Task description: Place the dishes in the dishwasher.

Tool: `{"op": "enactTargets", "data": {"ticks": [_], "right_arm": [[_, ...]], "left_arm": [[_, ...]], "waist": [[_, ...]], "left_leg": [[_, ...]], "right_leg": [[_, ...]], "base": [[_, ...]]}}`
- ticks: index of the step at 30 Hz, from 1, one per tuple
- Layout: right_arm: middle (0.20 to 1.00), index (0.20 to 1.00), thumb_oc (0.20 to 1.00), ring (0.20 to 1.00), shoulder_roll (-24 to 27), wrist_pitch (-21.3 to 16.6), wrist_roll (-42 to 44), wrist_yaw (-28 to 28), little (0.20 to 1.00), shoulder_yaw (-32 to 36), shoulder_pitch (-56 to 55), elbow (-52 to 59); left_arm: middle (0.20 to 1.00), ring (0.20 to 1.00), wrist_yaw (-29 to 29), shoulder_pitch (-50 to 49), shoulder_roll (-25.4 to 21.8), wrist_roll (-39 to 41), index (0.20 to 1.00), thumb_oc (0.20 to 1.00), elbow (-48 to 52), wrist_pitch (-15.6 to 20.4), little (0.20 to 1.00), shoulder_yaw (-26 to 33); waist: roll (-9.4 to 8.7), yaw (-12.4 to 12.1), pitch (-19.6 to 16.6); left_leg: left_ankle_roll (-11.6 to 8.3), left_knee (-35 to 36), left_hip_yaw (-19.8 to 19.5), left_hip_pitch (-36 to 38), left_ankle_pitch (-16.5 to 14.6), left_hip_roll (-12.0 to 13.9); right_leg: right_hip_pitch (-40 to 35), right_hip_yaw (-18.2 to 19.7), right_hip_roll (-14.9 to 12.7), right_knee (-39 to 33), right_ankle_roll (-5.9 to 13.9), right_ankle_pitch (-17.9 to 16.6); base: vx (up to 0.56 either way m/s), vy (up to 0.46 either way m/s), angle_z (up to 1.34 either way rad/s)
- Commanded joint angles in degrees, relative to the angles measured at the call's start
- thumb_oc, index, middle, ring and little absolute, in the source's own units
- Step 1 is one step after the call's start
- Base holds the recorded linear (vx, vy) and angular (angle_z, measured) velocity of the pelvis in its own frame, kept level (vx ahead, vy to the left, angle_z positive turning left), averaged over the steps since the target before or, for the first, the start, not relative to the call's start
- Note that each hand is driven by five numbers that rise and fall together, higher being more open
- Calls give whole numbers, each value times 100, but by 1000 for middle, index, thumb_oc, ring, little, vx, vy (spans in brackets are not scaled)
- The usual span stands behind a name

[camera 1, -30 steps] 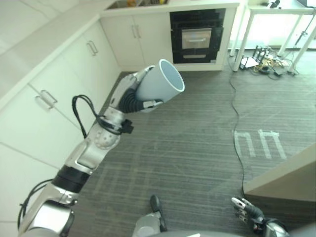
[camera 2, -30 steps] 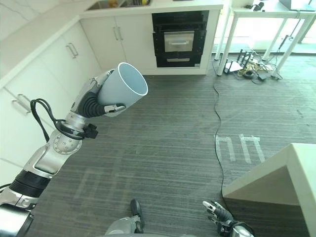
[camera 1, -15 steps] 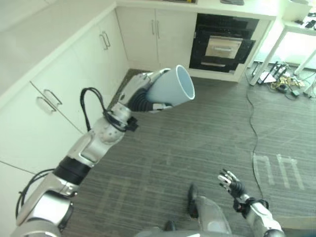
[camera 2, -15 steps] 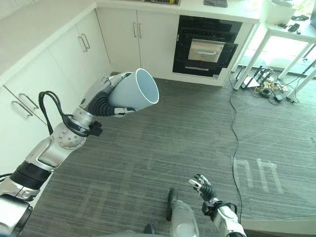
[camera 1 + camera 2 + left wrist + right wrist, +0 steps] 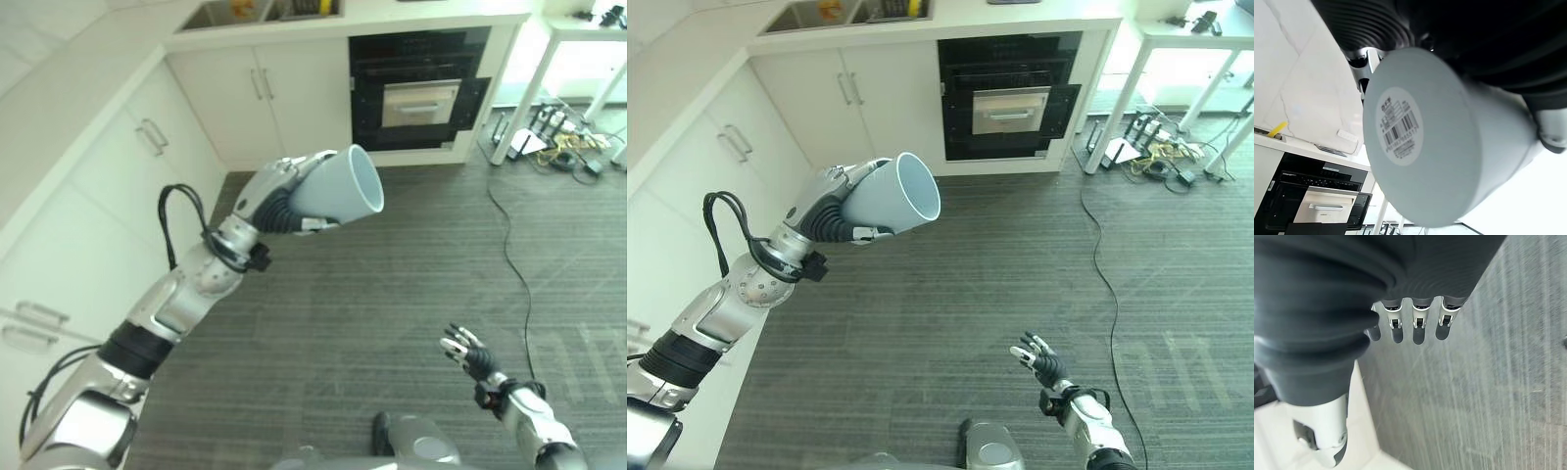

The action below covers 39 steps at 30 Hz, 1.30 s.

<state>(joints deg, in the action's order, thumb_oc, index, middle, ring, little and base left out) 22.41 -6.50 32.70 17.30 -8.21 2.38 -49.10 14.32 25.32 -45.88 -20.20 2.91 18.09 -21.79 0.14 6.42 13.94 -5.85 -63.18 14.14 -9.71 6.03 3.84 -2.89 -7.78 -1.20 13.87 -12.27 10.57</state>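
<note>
My left hand (image 5: 279,192) is curled round a pale blue-grey cup (image 5: 341,186), held up in the air on its side with its open mouth facing right. In the left wrist view the cup's flat base (image 5: 1415,142) with a barcode sticker fills the space past the hand. Low over the floor at the lower right hangs my right hand (image 5: 1043,365), fingers spread and straight, holding nothing. Its fingers (image 5: 1418,325) show straight in the right wrist view. A black built-in appliance (image 5: 419,88) with a silver front panel sits in the cabinets at the far wall.
White cabinets (image 5: 147,166) run along the left and the far wall, under a counter with a sink (image 5: 838,12). A white table (image 5: 578,39) stands at the far right with cables and devices (image 5: 554,132) beneath it. A black cable (image 5: 1102,264) trails across the dark striped floor.
The whole picture has shifted as the camera moved. My left hand still holds the cup in much the same pose. The right hand stays low and spread.
</note>
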Motion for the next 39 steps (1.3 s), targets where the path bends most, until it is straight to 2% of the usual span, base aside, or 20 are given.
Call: {"op": "enactTargets", "data": {"ticks": [1, 2, 3, 4, 5, 6, 7, 9, 10, 15, 17, 18, 20, 22, 25, 27, 30, 33, 35, 39], "right_arm": [[1000, 1000, 1000, 1000, 209, -217, 184, 227, 1000, -129, 177, 116], [1000, 1000, 1000, 1000, 172, -241, 150, 249, 1000, -116, 212, 22], [1000, 1000, 1000, 1000, 124, -243, 149, 225, 1000, -99, 225, -33], [1000, 1000, 1000, 1000, 118, -243, 162, 221, 1000, -102, 227, -48], [1000, 1000, 1000, 1000, 78, -277, 162, 217, 1000, -144, 254, -146], [1000, 1000, 1000, 1000, 67, -282, 166, 208, 1000, -158, 261, -166], [1000, 1000, 1000, 1000, 30, -312, 106, 211, 1000, -219, 285, -242], [1000, 1000, 1000, 1000, -7, -340, 62, 210, 1000, -249, 263, -327], [1000, 1000, 1000, 1000, -30, -313, -21, 187, 1000, -244, 228, -296], [1000, 1000, 1000, 1000, -171, -128, -265, 186, 1000, -200, 194, -244], [1000, 1000, 1000, 1000, -283, -100, -298, 95, 1000, -200, 104, -112], [1000, 1000, 1000, 1000, -355, -110, -253, 62, 1000, -215, 41, -15], [1000, 1000, 1000, 1000, -422, -128, -297, 20, 1000, -262, -40, 106], [1000, 1000, 1000, 1000, -460, -152, -350, 42, 1000, -303, -88, 114], [1000, 1000, 1000, 1000, -467, -161, -372, 43, 1000, -373, -60, 147], [1000, 1000, 1000, 1000, -447, -158, -344, 75, 1000, -391, -26, 212], [1000, 1000, 1000, 1000, -423, -170, -655, 153, 1000, -403, 103, 193], [1000, 1000, 1000, 1000, -422, -67, -908, 227, 1000, -416, 179, 334], [1000, 1000, 1000, 1000, -381, 7, -1069, 236, 1000, -452, 182, 466], [1000, 1000, 1000, 1000, -56, -17, -1816, 169, 1000, -825, 300, 739]], "left_arm": [[200, 200, 308, 172, 114, 25, 200, 200, -115, 372, 200, 568], [200, 200, 332, 136, 146, -36, 200, 200, -163, 426, 200, 581], [200, 200, 344, 99, 163, -80, 200, 200, -176, 444, 200, 591], [200, 200, 353, 92, 152, -80, 200, 200, -185, 447, 200, 587], [200, 200, 345, 51, 155, -97, 200, 200, -208, 450, 200, 605], [200, 200, 334, 37, 154, -103, 200, 200, -212, 472, 200, 615], [200, 200, 319, -34, 117, -74, 200, 200, -214, 492, 200, 677], [200, 200, 237, -169, 78, -15, 200, 200, -193, 618, 200, 810], [200, 200, 182, -248, 81, 0, 200, 200, -176, 710, 200, 923], [200, 200, -71, -477, 91, 46, 200, 200, -71, 836, 200, 1186], [200, 200, -37, -434, 78, -12, 200, 200, -106, 870, 200, 1112], [200, 200, -20, -324, 88, -76, 200, 200, -104, 769, 200, 962], [200, 200, -31, -172, 81, -93, 200, 200, -144, 656, 200, 825], [200, 200, -34, -64, 77, -73, 200, 200, -216, 559, 200, 721], [200, 200, -10, 41, 140, -137, 200, 200, -189, 331, 200, 654], [200, 200, -34, 150, 134, -164, 200, 200, -190, 220, 200, 675], [200, 200, 0, 169, 87, -136, 200, 200, -166, 70, 200, 687], [200, 200, 242, 56, -40, -88, 200, 200, -149, 2, 200, 682], [200, 200, 322, -54, -11, -163, 200, 200, -111, 14, 200, 767], [200, 200, 558, -387, 137, -209, 200, 200, 109, -123, 200, 963]], "waist": [[45, -150, -21], [42, -173, 4], [82, -213, 27], [93, -242, 49], [168, -354, 59], [190, -384, 46], [253, -514, 26], [284, -617, -35], [311, -631, -113], [293, -705, -251], [281, -680, -265], [285, -637, -252], [284, -558, -205], [324, -517, -188], [413, -414, -129], [337, -355, -61], [189, -280, -8], [144, -226, 22], [119, -240, -23], [52, -268, -94]], "left_leg": [[243, 1656, -249, 90, -629, 91], [325, 2182, -178, 104, -712, 87], [337, 3292, -198, 171, -626, 10], [322, 3655, -270, 192, -557, -80], [258, 4640, -607, 132, -398, -276], [240, 4806, -673, 105, -339, -298], [139, 5516, -968, -37, -91, -326], [61, 5911, -849, -158, 194, -270], [100, 5880, -680, -188, 168, -261], [521, 5638, -891, 206, -390, -616], [790, 5664, -975, 442, -573, -790], [982, 5685, -991, 611, -717, -893], [1118, 5712, -984, 779, -829, -975], [1169, 5790, -961, 933, -861, -946], [1138, 5984, -895, 1348, -939, -834], [1081, 5995, -1055, 1528, -1103, -822], [1031, 6018, -1120, 1846, -1515, -855], [964, 6105, -1042, 2175, -1783, -681], [882, 6025, -1019, 2151, -1766, -576], [633, 5345, -1073, 2183, -2012, -292]], "right_leg": [[-187, -435, -35, -432, 968, -241], [-270, -315, -15, -467, 1008, -215], [-401, -131, 49, -550, 1089, -183], [-466, -55, 69, -589, 1116, -181], [-646, 187, 157, -697, 1213, -156], [-662, 237, 184, -726, 1225, -173], [-843, 452, 249, -853, 1278, -161], [-1104, 534, 229, -995, 1337, -93], [-1203, 484, 190, -1008, 1379, -4], [-1144, 466, 2, -313, 1542, 185], [-909, 349, -96, 472, 1653, -132], [-645, 251, -146, 1397, 1785, -446], [-274, 222, -84, 2340, 2001, -883], [44, 113, -147, 2944, 2050, -1048], [603, -115, -397, 2366, 1887, -739], [645, -54, -568, 1032, 1898, -750], [1023, 96, -901, -145, 2181, -1578], [1325, 112, -977, -405, 2380, -1909], [1144, 27, -888, -395, 2332, -1515], [922, -107, -673, -61, 1956, -883]], "base": [[362, 13, -18], [440, 90, -66], [423, 104, -111], [532, 154, -96], [389, 107, -118], [567, 159, -112], [478, 116, -180], [587, 151, -145], [558, 193, -102], [471, 224, -49], [344, 209, 17], [284, 193, 16], [209, 155, 17], [158, 99, 8], [182, -34, -39], [192, -286, -26], [244, -319, 7], [330, -401, -4], [234, -376, 14], [286, -453, 39]]}}
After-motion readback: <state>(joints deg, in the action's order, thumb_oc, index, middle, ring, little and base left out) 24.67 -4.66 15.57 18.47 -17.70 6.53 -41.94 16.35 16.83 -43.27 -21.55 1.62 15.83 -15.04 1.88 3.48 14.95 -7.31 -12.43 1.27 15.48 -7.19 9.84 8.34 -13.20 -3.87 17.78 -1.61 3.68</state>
